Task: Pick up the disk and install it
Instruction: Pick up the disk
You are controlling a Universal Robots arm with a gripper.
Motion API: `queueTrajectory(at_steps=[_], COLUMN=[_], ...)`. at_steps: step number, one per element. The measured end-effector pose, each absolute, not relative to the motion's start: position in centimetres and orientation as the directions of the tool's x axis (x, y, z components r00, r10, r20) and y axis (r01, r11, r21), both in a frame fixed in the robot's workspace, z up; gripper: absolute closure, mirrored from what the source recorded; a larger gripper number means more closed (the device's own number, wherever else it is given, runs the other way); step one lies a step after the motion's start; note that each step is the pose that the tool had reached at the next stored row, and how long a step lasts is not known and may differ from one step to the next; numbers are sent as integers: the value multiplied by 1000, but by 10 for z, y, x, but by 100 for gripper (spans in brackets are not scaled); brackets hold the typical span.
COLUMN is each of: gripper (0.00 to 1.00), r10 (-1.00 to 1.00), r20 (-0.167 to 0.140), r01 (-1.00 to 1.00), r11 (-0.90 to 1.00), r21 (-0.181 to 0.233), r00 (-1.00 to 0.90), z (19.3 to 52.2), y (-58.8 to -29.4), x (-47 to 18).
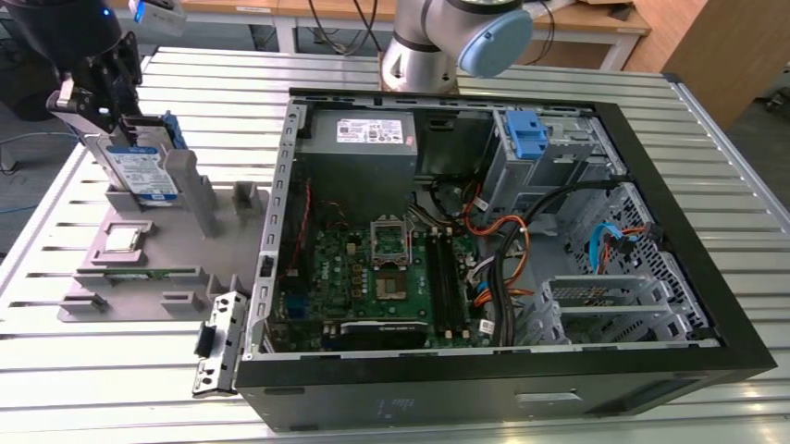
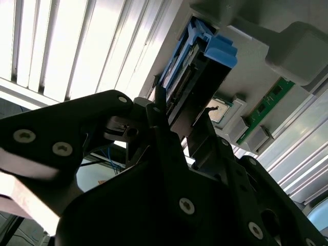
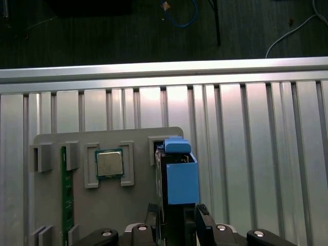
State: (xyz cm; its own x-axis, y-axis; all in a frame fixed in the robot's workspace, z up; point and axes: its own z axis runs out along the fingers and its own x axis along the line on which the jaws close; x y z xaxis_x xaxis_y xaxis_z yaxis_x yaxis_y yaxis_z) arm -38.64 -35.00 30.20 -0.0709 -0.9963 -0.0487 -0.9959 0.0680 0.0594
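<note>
The disk (image 1: 136,166), a silver drive with a white-and-blue label in a blue carrier, stands on edge in a slot of the grey holder (image 1: 136,277) at the exterior view's left. My gripper (image 1: 117,129) is at its upper end. In both wrist views the black fingers (image 2: 159,107) press against the two flat sides of the disk (image 2: 192,56), so the gripper (image 2: 179,118) is shut on it. The disk (image 3: 177,174) rises from the holder between the gripper (image 3: 178,215) fingers. Its lower edge still looks seated in the slot.
The open computer case (image 1: 667,185) lies to the exterior view's right, with a grey power supply (image 1: 364,134), a blue bracket (image 1: 527,134) in the drive bay and loose cables. The holder also carries a processor chip (image 3: 108,163) and a green memory stick (image 3: 64,189). The arm's base (image 1: 432,46) stands behind the case.
</note>
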Motion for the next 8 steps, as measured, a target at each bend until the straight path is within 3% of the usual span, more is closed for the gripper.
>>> queueTrajectory(at_steps=[8], gripper=[58], r10=[-996], r20=[-49], r01=[-996], r11=[68], r21=[59], r00=[-71], z=[302], y=[-350], x=[-386])
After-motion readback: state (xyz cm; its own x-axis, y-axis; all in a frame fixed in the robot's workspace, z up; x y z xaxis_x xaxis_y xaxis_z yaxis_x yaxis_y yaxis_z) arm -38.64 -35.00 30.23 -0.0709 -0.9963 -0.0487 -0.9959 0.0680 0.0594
